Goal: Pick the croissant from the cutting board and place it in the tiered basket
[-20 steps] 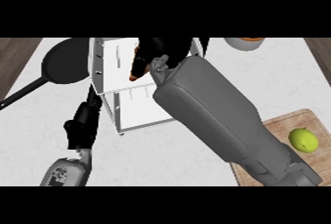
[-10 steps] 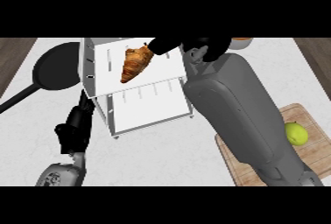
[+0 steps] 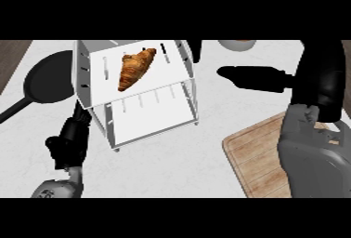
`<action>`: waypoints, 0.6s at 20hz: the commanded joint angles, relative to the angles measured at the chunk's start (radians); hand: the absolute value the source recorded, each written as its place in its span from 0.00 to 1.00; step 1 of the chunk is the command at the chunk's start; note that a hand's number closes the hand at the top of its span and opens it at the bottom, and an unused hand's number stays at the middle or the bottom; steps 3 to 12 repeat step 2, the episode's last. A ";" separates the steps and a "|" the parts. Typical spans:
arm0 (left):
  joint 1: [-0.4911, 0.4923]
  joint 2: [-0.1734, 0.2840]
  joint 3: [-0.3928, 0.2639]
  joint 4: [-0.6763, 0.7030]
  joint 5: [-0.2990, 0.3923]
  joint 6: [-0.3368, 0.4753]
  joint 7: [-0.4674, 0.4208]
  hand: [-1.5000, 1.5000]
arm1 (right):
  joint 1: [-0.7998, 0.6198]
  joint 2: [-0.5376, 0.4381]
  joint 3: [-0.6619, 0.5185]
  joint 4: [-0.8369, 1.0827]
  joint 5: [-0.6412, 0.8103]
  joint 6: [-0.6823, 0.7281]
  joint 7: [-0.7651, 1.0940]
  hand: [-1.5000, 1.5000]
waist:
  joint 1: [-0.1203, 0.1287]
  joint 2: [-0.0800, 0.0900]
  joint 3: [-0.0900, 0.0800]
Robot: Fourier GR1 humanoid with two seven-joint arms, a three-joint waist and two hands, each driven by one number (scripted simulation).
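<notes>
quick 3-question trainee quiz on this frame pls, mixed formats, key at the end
1. True or false: the croissant lies on the top tier of the basket.
2. What lies on the counter left of the basket? A) a black pan B) a kettle C) a mug
3. Fill in: the wooden cutting board sits at the view's lower ____.

Key
1. True. It rests on the white upper shelf, with no hand on it.
2. A. Its handle runs off toward the lower left.
3. Right. The right forearm hides part of it; the right hand is away from the basket, and the left hand is beside the basket's lower left corner.
</notes>
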 commanded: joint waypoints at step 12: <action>0.013 -0.005 -0.004 -0.006 -0.004 0.000 -0.010 0.50 | 0.329 -0.048 -0.019 -0.374 -0.109 0.099 0.037 0.00 | -0.003 0.003 0.000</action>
